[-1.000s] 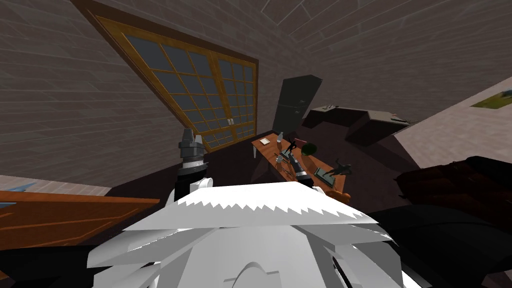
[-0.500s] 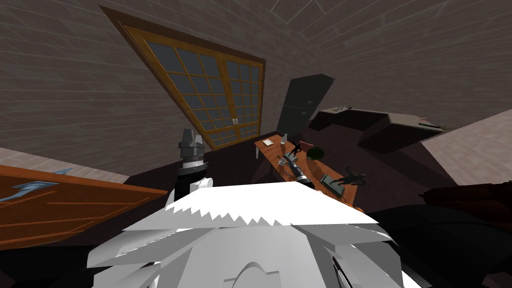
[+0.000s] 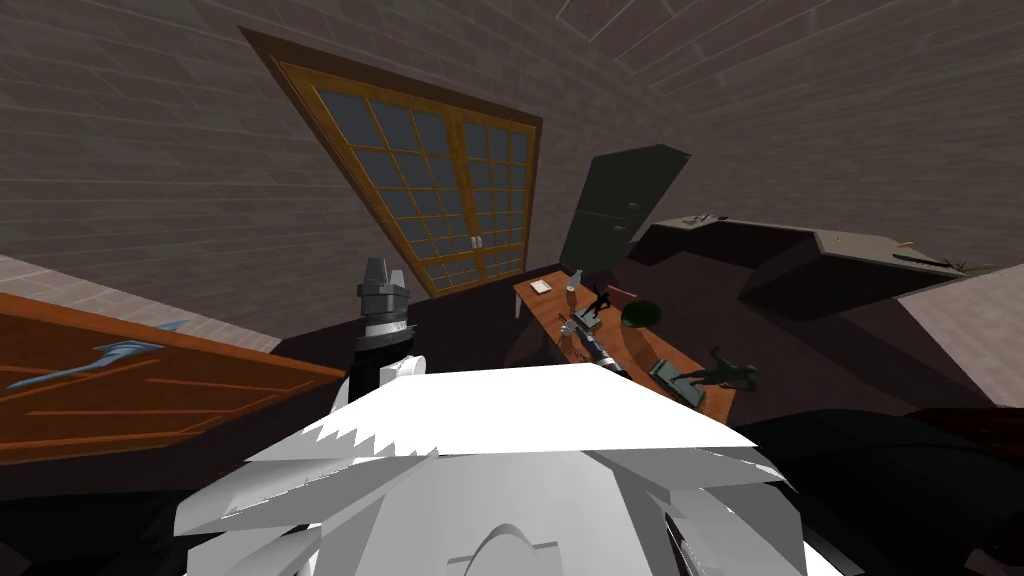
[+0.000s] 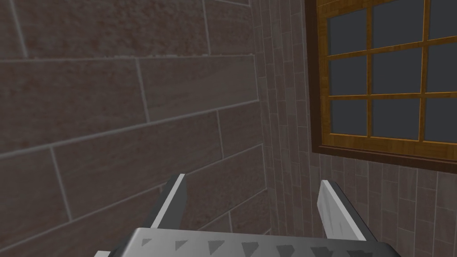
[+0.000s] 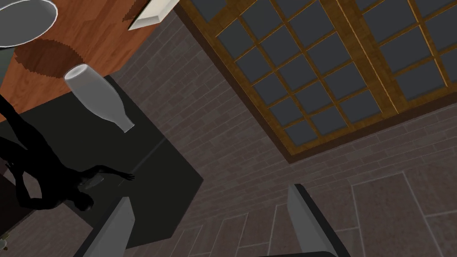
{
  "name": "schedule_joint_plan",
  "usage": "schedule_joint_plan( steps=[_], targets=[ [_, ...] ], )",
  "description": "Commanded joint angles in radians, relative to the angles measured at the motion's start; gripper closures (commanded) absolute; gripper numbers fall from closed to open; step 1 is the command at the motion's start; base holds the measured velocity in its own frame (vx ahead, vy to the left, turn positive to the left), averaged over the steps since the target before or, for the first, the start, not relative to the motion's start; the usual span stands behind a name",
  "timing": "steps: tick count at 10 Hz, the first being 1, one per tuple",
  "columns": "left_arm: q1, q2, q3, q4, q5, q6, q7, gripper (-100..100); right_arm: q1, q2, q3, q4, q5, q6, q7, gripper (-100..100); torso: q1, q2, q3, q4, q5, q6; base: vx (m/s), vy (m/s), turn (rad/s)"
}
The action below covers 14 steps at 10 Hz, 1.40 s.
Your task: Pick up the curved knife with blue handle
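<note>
The left pincer [image 4: 252, 203] and the right pincer [image 5: 209, 221] are both spread wide. The bluish curved knife [image 3: 110, 352] lies on a brown surface [image 3: 210, 400], well apart to my left.

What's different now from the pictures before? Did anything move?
I turned to my left, so everything slid right in the head view; nothing in the room itself moved. The curved bluish knife on the wooden table at my left came further into view. My left arm and right arm stayed put, jaws open, holding nothing.
</note>
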Motion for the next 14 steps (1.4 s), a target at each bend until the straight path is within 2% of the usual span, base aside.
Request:
schedule_joint_plan(
  steps=[1,2,3,5,6,7,8,9,10,11,12,14],
  targets=[
    [0.000,0.000,0.000,0.000,0.000,0.000,0.000,0,-0.001,-0.005,0.000,0.050,0.013,0.003,0.010,-100,0.000,0.000,0.000,0.000,0.000,0.000,0.026,-0.033,0.126],
    [0.000,0.000,0.000,0.000,0.000,0.000,0.000,0,-0.003,-0.015,0.002,0.095,0.041,0.010,0.028,-100,-0.001,0.000,0.000,0.000,0.000,0.001,0.032,-0.033,0.218],
    [0.000,0.000,0.000,0.000,0.000,0.000,0.000,0,-0.003,-0.015,0.002,0.115,0.041,0.010,0.028,-100,-0.001,-0.001,0.000,0.000,0.000,0.000,0.029,-0.034,0.110],
    [0.000,0.000,0.000,0.000,0.000,0.000,0.000,0,-0.005,-0.035,0.009,0.209,0.099,0.025,0.062,-100,-0.001,-0.001,-0.001,0.000,0.000,0.000,0.040,-0.041,0.273],
    [0.000,0.000,0.000,0.000,0.000,0.000,0.000,0,-0.005,-0.035,0.009,0.243,0.099,0.025,0.062,-100,-0.002,-0.001,-0.001,0.000,0.000,0.000,0.036,-0.046,0.151],
    [0.000,0.000,0.000,0.000,0.000,0.000,0.000,0,-0.005,-0.035,0.009,0.243,0.099,0.025,0.062,-100,-0.001,-0.001,-0.001,0.000,0.000,0.001,0.021,-0.018,-0.017],
    [0.000,0.000,0.000,0.000,0.000,0.000,0.000,0,-0.007,-0.043,0.014,0.285,0.128,0.033,0.078,-100,0.000,-0.001,0.000,0.000,0.000,0.001,0.022,-0.012,0.223],
    [0.000,0.000,0.000,0.000,0.000,0.000,0.000,0,-0.007,-0.043,0.014,0.305,0.128,0.033,0.078,-100,0.001,-0.001,0.000,0.000,0.000,0.000,0.020,-0.020,0.129],
    [0.000,0.000,0.000,0.000,0.000,0.000,0.000,0,-0.009,-0.051,0.020,0.355,0.157,0.042,0.094,-100,0.000,0.000,0.000,0.000,0.000,0.001,0.024,-0.034,0.187],
    [0.000,0.000,0.000,0.000,0.000,0.000,0.000,0,-0.009,-0.051,0.020,0.365,0.157,0.042,0.094,-100,0.000,0.000,0.000,0.000,0.000,0.001,0.019,-0.038,0.120],
    [0.000,0.000,0.000,0.000,0.000,0.000,0.000,0,-0.010,-0.058,0.027,0.403,0.186,0.050,0.109,-100,-0.001,0.000,0.000,0.000,0.000,0.001,0.025,-0.036,0.251],
    [0.000,0.000,0.000,0.000,0.000,0.000,0.000,0,-0.010,-0.058,0.027,0.423,0.186,0.050,0.109,-100,0.000,-0.001,0.000,0.000,0.000,0.001,0.020,-0.023,0.041]
  ],
)
